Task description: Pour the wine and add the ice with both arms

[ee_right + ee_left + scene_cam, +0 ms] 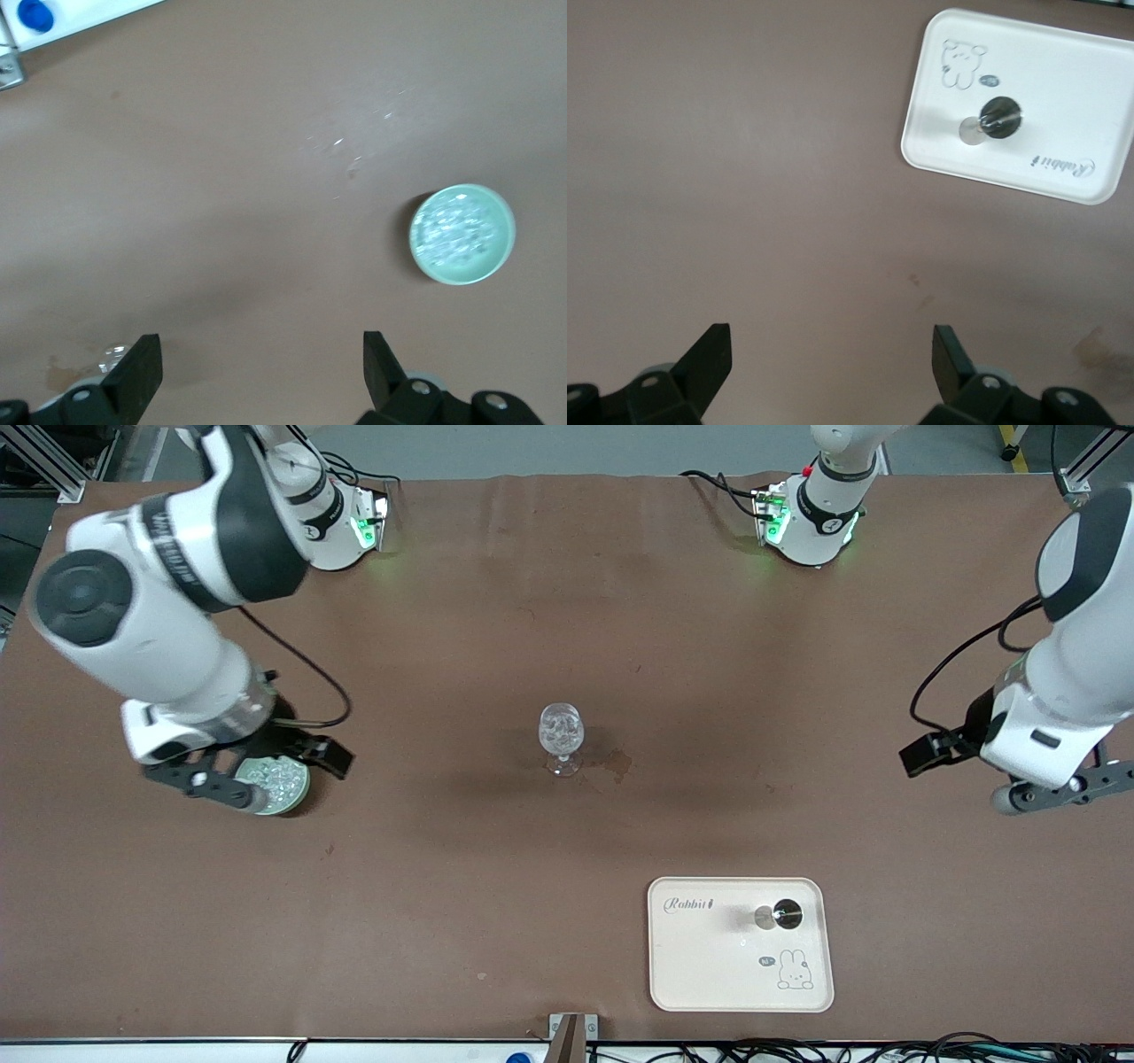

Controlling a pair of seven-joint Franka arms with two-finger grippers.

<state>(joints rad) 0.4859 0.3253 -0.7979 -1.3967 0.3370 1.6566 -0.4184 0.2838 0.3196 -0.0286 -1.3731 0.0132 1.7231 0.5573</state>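
Note:
A clear stemmed glass (561,737) stands mid-table with ice (561,726) heaped in its bowl. More ice (460,232) fills a pale green bowl (285,786) toward the right arm's end. My right gripper (292,779) hangs open high above the table, off to the side of that bowl, nothing between its fingers (142,365). My left gripper (964,778) hangs open over bare table at the left arm's end, its fingers (713,354) empty. A small vessel with dark contents, probably the wine (787,914), stands on a cream tray (709,974); it also shows in the left wrist view (1001,115).
A dark wet stain (617,762) marks the brown cloth beside the glass's foot. The cream tray (1063,71) lies nearer the front camera than the glass, toward the left arm's end. The table's front edge carries a metal bracket (572,1032) and cables.

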